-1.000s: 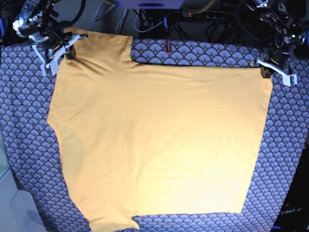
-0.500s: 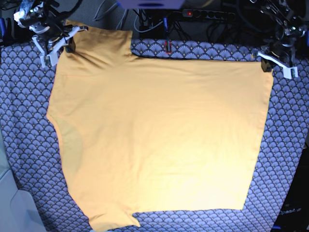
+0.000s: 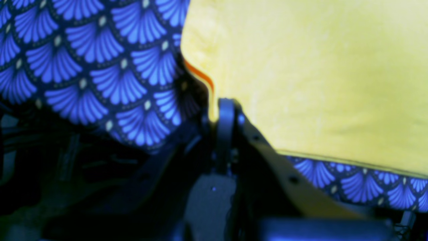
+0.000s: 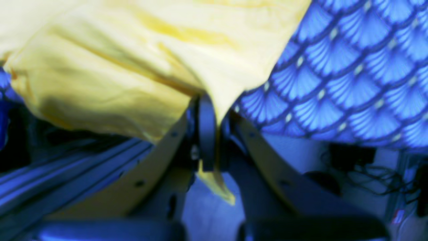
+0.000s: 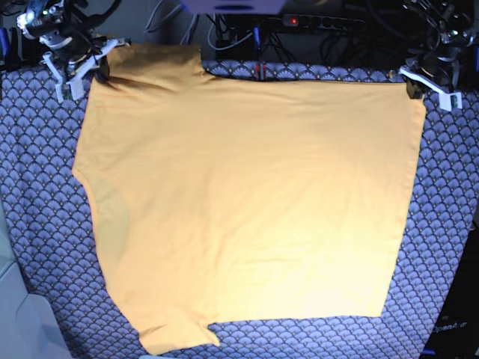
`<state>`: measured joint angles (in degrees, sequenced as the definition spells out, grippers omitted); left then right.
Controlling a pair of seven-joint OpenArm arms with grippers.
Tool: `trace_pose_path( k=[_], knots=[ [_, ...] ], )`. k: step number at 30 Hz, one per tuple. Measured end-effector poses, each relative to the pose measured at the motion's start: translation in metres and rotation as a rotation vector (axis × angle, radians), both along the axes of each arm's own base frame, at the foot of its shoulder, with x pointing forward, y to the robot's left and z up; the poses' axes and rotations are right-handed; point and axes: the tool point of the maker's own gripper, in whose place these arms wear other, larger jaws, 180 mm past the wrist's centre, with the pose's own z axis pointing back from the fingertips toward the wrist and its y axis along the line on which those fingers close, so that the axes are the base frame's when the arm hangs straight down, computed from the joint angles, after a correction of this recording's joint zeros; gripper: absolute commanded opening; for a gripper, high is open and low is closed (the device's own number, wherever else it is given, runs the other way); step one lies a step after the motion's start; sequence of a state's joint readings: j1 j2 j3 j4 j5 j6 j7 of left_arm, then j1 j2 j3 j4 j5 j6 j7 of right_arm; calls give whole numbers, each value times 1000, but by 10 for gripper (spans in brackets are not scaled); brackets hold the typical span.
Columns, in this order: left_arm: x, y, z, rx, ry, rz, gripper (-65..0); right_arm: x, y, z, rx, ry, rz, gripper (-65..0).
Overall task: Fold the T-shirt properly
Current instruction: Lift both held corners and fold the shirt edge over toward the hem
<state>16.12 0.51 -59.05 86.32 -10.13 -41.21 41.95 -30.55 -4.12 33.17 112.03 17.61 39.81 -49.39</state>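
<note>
The yellow-orange T-shirt (image 5: 247, 202) lies spread flat over the blue fan-patterned tablecloth (image 5: 45, 209), filling most of the base view. At the far right corner of the cloth my left gripper (image 5: 413, 86) is shut on the T-shirt's hem corner; the left wrist view shows the yellow fabric (image 3: 301, 67) pinched between the dark jaws of the left gripper (image 3: 214, 112). At the far left my right gripper (image 5: 97, 69) is shut on the sleeve edge. In the right wrist view a bunched fold of the T-shirt (image 4: 117, 67) runs into the right gripper (image 4: 214, 134), a tip of cloth sticking out below.
A power strip and tangled cables (image 5: 314, 26) lie past the table's far edge. A pale surface (image 5: 19, 314) shows off the table's near-left corner. Tablecloth borders the shirt on every side.
Both grippers have pulled the shirt's far edge away from the camera, toward the table's back. The far hem and left sleeve sit higher in the base view, and the near hem has followed.
</note>
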Motion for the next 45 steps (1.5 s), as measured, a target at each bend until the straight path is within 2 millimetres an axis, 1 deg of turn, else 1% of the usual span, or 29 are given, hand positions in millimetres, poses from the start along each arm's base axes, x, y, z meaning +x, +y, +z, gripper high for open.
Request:
trace_pose_path(
  k=[3,5,7,10,16,21,24,25,28,31,34,37,40,42,45],
  knots=[
    [1,0,0,-1,2,-1,-650,3,0,2,0,-12,-1,-650],
    [1,0,0,-2,2,0,-650,5,-5,4,-8,-16,-12,-650],
    [7,0,1,4,7,-7,-650,14,-11,7,-28,-29,-14,-650],
    [17,3,3,16,10,-10,-650,31,-17,17,-41,-82,-5,-650],
    [39,14,10,41,26,-15,-650,51,-24,27,-74,-123,14,-650],
    [51,14,13,43,15,-12,-650,70,-26,37,-85,-170,14,-650],
    [66,10,17,29,-16,-12,-650,77,-36,37,-165,-148,9,-650],
    [71,8,18,25,-22,-14,-650,81,-37,37,-175,-149,6,-650],
    [83,0,20,17,-1,-49,-650,91,-31,37,-174,-162,18,-650],
    [94,-9,22,10,14,-81,-650,97,-33,41,-182,-172,16,-650],
    [106,-15,26,8,3,-104,-650,108,-36,46,-197,-192,11,-650],
    [113,-22,27,6,-1,-121,-650,117,-42,44,-226,-183,0,-650],
    [121,-29,28,8,2,-123,-650,125,-45,39,-224,-170,-8,-650],
    [128,-35,30,8,0,-137,-650,134,-46,40,-221,-176,-12,-650],
    [139,-40,35,8,-25,-147,-650,144,-40,39,-222,-180,7,-650]
  ],
)
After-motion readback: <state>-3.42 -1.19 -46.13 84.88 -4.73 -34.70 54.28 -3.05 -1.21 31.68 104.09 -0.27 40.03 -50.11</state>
